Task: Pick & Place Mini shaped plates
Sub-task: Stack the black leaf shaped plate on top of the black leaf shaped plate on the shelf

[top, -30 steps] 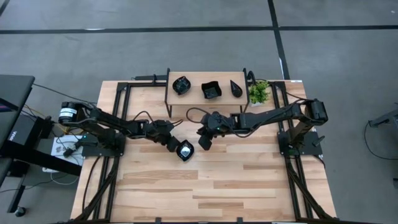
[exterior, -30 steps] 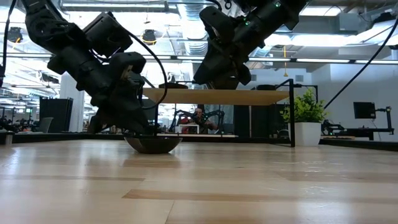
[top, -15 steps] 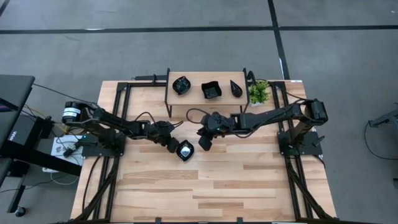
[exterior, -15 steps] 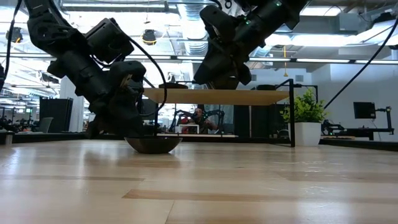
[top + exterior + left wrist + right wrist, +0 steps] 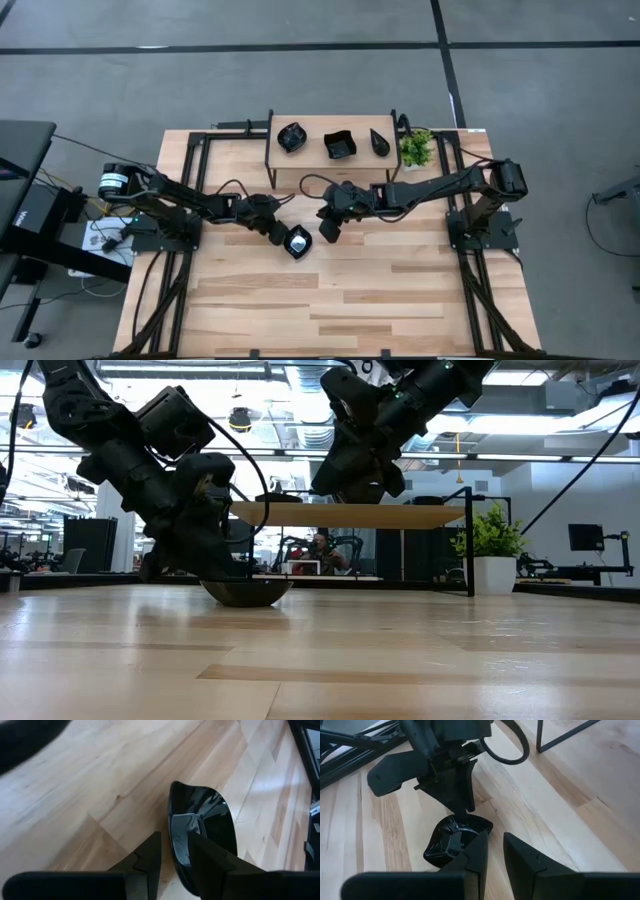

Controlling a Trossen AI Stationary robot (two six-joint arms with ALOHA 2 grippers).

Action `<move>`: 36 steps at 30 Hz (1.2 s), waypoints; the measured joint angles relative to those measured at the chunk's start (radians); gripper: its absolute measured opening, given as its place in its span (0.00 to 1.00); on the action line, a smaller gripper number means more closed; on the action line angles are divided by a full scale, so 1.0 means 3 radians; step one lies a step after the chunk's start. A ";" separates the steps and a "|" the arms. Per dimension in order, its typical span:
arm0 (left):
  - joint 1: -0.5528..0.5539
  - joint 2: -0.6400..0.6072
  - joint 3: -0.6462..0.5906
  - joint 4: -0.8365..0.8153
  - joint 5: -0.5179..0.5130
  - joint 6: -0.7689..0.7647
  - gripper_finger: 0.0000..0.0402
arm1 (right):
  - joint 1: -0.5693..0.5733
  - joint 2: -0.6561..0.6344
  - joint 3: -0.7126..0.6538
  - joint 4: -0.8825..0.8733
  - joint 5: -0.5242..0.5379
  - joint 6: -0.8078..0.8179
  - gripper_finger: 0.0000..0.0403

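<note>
A pale wooden table (image 5: 350, 290) stands on a grey floor, and the low view looks across it into a large workshop with ceiling lights. At the table's far edge a small wooden shelf (image 5: 315, 125) carries three glossy black mini plates: a scalloped round plate (image 5: 291, 137), a square plate (image 5: 339, 145) and a teardrop plate (image 5: 379, 142). A green potted plant (image 5: 416, 148) stands just beside the shelf on the right.

A fourth black dish (image 5: 297, 241) sits on the table in front of the shelf, near the middle. The left arm comes down from high on the left, its forearm sloping steeply and its wrist angled down towards the table. The left gripper (image 5: 281, 235) straddles the near rim of the dish, one finger (image 5: 150, 857) outside the wall and the other inside the bowl, both standing part open around the rim while the dish rests on the wood.

The right arm reaches in from the right edge, elbow raised, its wrist tipped down. The right gripper (image 5: 329, 226) hangs above the table just beside the dish, not touching it, with its two fingers (image 5: 479, 851) set a narrow gap apart and nothing between them.
</note>
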 joint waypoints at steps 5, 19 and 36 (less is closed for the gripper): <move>-0.0001 0.0000 0.0000 0.0000 0.0109 -0.0001 0.24 | 0.0001 0.0000 0.0000 0.0000 -0.0010 0.0001 0.14; 0.0000 0.0000 0.0000 0.0001 0.0136 -0.0014 0.24 | 0.0019 0.0000 0.0000 0.0000 -0.0084 0.0000 0.14; 0.0000 0.0000 0.0000 -0.0027 0.0226 0.0000 0.19 | 0.0019 0.0000 0.0000 0.0000 -0.0084 0.0000 0.14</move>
